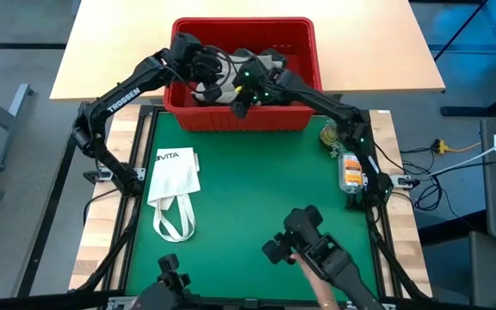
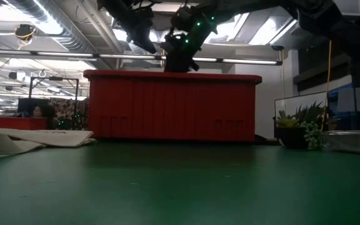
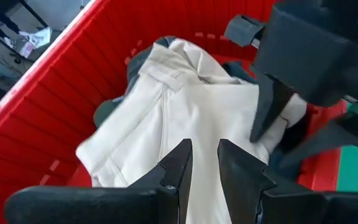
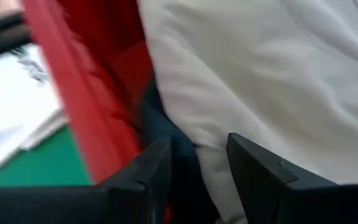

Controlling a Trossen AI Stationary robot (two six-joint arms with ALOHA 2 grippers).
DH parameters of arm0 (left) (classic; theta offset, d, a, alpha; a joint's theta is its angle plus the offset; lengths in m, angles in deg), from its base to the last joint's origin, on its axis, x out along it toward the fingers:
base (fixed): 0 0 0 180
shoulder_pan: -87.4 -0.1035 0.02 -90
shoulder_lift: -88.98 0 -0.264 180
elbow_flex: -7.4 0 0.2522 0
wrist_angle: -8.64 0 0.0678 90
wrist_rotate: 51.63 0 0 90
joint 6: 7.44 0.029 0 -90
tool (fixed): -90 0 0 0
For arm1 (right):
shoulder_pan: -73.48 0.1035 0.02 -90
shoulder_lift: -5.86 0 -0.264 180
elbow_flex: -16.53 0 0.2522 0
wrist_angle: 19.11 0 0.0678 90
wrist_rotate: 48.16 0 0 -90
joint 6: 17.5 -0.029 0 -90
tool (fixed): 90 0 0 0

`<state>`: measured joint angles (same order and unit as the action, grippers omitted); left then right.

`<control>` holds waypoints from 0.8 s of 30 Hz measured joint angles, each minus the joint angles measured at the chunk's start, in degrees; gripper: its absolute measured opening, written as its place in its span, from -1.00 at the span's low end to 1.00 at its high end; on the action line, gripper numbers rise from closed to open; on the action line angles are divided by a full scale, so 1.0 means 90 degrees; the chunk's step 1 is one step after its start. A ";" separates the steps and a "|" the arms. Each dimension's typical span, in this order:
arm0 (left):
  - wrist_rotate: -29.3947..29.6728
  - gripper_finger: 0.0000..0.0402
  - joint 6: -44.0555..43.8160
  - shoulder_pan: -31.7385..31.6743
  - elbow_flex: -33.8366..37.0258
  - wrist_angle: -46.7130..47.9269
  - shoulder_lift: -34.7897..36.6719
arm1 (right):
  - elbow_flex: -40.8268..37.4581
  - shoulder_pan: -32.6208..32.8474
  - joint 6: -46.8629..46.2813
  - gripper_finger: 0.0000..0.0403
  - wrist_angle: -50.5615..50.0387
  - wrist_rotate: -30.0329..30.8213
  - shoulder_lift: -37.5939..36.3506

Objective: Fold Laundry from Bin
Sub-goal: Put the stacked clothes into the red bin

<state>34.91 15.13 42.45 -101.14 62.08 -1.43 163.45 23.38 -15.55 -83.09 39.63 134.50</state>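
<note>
The red bin (image 1: 239, 120) stands at the far edge of the green mat, with laundry piled inside. A khaki-beige garment (image 3: 185, 112) lies on top, over dark pieces (image 3: 107, 112). Both arms reach into the bin. My left gripper (image 3: 204, 155) hovers above the rim (image 2: 150, 45) over the beige garment. Its fingers are a narrow gap apart and nothing hangs from them. My right gripper (image 4: 197, 155) is lower, at rim height (image 2: 180, 62). It is open, with its fingers down at the beige garment's right end and a dark cloth (image 4: 166, 143) beside the bin's near wall. My right gripper comes at the khaki-beige garment slanting from above, its fingers spread. One fingertip (image 3: 258, 134) stands at the cloth's surface near the garment's right end (image 3: 241, 124). I cannot tell whether it touches the cloth.
A white tote bag (image 1: 175, 181) lies flat on the mat's left side. A small plant (image 1: 330, 133) and an orange-capped container (image 1: 350, 172) stand along the right edge. A person's hand with a dark device (image 1: 304, 241) is at the near edge. The mat's middle (image 1: 248, 189) is bare.
</note>
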 joint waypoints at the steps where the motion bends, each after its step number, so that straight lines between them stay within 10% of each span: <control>1: 0.0002 -0.63 0.0000 0.0000 0.0000 0.0058 0.0000 | 0.0002 -0.0031 -0.0003 -0.21 -0.0062 0.0115 0.0050; 24: -0.0010 -0.63 0.0002 0.0015 0.0000 0.0139 0.0000 | 0.0175 -0.0139 0.0008 -0.21 0.0427 -0.0130 -0.0235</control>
<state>34.82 15.15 42.58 -101.14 63.33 -1.43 165.02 22.13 -15.48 -79.25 38.46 132.39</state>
